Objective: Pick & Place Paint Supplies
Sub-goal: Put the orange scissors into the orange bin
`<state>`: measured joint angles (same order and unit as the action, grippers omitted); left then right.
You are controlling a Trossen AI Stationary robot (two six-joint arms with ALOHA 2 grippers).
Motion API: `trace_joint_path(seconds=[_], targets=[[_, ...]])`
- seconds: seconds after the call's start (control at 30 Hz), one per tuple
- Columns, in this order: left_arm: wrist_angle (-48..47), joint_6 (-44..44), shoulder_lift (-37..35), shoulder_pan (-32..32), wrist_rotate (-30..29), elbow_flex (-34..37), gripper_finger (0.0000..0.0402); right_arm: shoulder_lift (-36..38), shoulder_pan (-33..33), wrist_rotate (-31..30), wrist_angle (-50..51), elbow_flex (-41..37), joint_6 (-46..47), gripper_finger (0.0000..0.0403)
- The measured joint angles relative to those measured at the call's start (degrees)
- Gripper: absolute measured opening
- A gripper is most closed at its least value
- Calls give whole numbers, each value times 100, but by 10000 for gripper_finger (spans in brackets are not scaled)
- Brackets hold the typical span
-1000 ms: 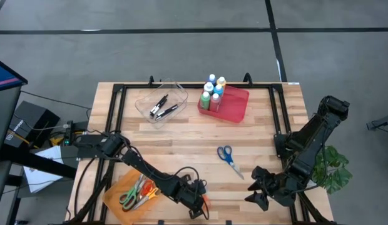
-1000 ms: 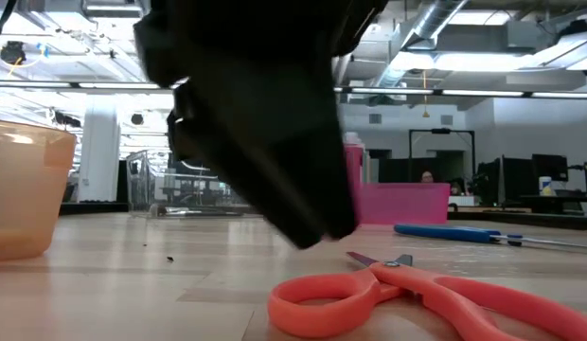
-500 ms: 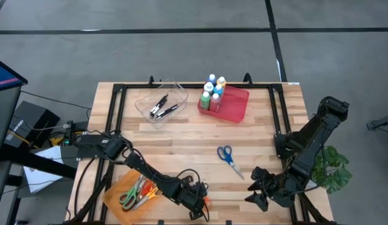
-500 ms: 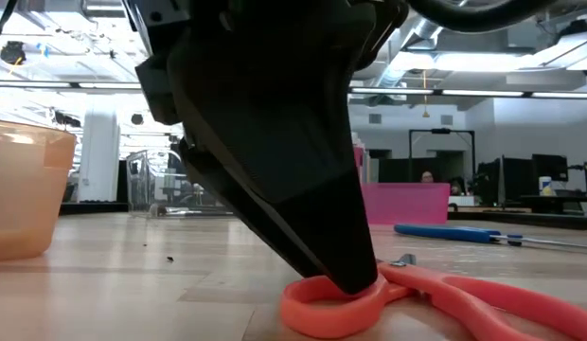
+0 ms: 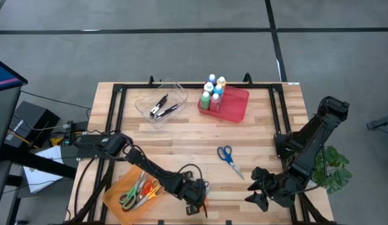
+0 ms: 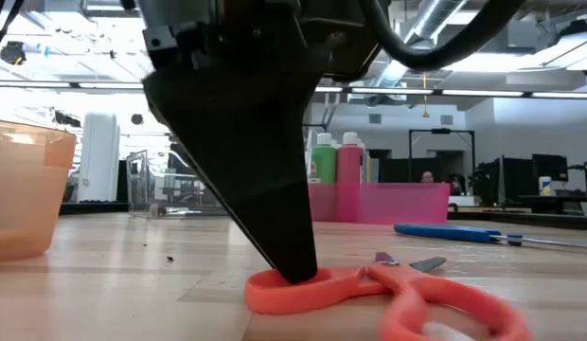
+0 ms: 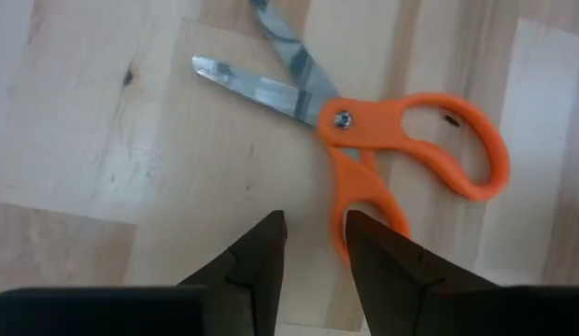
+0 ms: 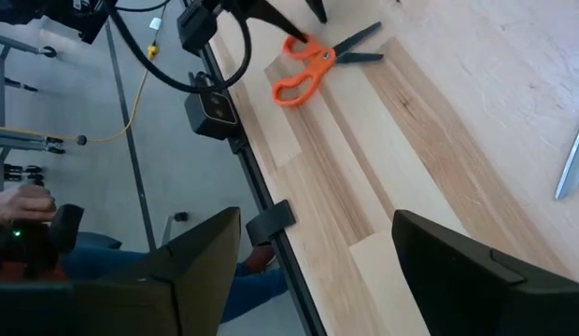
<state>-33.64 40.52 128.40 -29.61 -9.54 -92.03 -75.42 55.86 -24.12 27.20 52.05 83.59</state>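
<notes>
Left gripper (image 7: 313, 247) jaws narrow, one fingertip pressed on loop of orange scissors (image 7: 402, 159) at table's near edge; nothing held. Right gripper (image 5: 263, 187) jaws wide, empty, parked at near right corner. Paint bottles (image 5: 213, 92) upright, standing in red tray (image 5: 234, 106) by far edge, mid-table; well apart from both grippers, straight across table. Judged: neither arm clearly nearer. Blue scissors (image 5: 228, 156) lay between right gripper and tray, flat, low obstacle. Clear bin with pens (image 5: 161, 103) beside tray. Orange bin of scissors (image 5: 119, 197) at near left corner.
</notes>
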Motion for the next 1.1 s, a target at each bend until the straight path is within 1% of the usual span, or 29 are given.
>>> trace_joint_path(seconds=[0.1,0.27,0.4,0.47,0.57,0.63,0.77,0.97,1.1], targets=[[-135,-171,7,127,11,0,107,0,0,2,0,0,0,276],[-605,-688,0,372,1,2,69,4,0,1,-1,0,0,276],[-817,-1157,-4,554,250,0,45,4,0,0,0,0,0,276],[-834,-1294,-7,624,379,3,39,4,0,1,0,0,0,276],[-799,-1569,-7,659,398,9,38,4,0,0,0,0,0,276],[-809,-1637,-7,679,400,9,34,4,0,0,0,0,2,276],[-833,-1648,-10,698,408,9,8,4,0,0,-2,0,0,276],[-851,-1649,-15,700,409,9,4,4,0,0,2,0,0,276],[-862,-1637,-262,704,489,40,2,10,-56,0,-126,0,-8,276]])
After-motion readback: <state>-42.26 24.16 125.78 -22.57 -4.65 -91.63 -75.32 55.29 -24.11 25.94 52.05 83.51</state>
